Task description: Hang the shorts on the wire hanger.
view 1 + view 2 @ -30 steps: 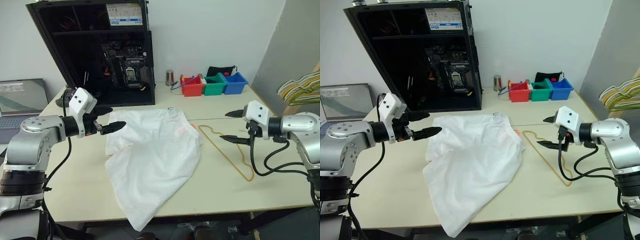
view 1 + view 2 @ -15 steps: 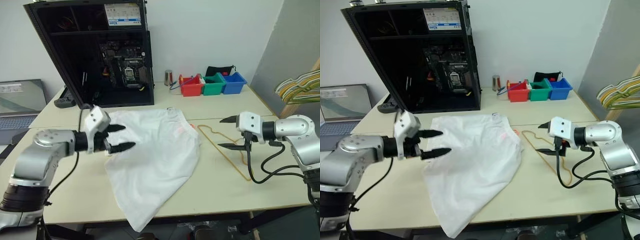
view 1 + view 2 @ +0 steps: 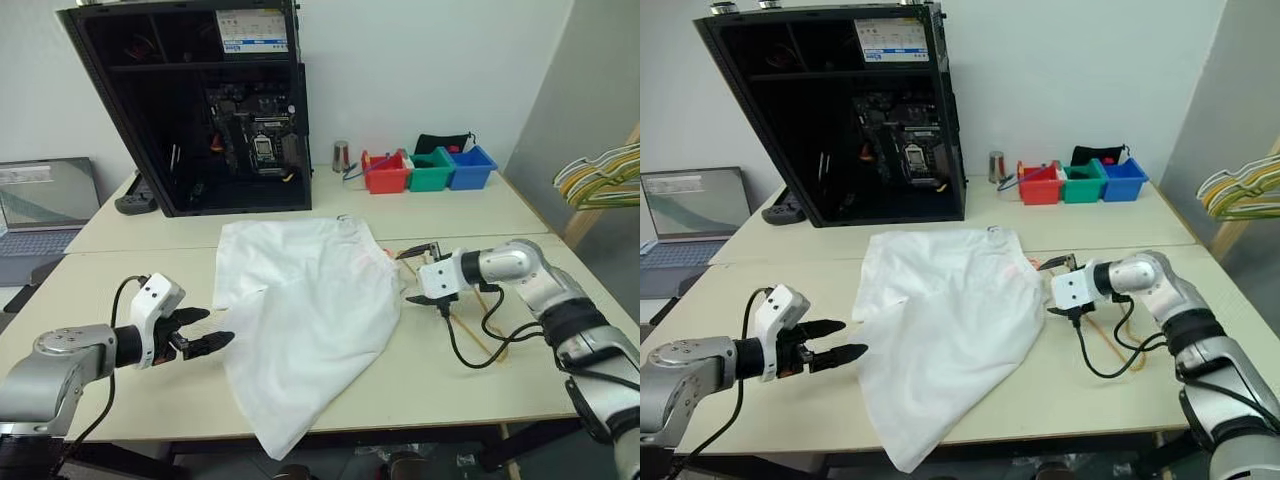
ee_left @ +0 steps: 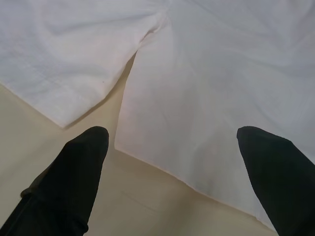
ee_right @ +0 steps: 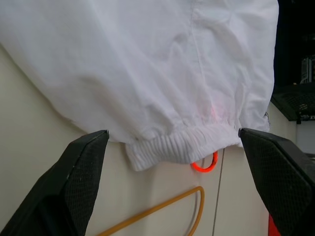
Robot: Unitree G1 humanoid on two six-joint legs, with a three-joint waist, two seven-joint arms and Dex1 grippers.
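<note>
White shorts point(image 3: 305, 310) are spread on the desk point(image 3: 140, 235), with the wire hanger point(image 3: 470, 330) beside their waistband. Left end effector point(image 3: 205, 330) and right end effector point(image 3: 418, 274) are held wide, empty.

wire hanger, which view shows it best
The left eye view: the hanger lies on the table right of the shorts, partly behind the right claw. The right eye view matches. The right wrist view shows one end by the waistband.

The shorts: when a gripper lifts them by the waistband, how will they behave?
The shorts will probably sag limply: the thin fabric lies in soft folds. They look light. One corner overhangs the table edge, so a push may bunch them.
</note>
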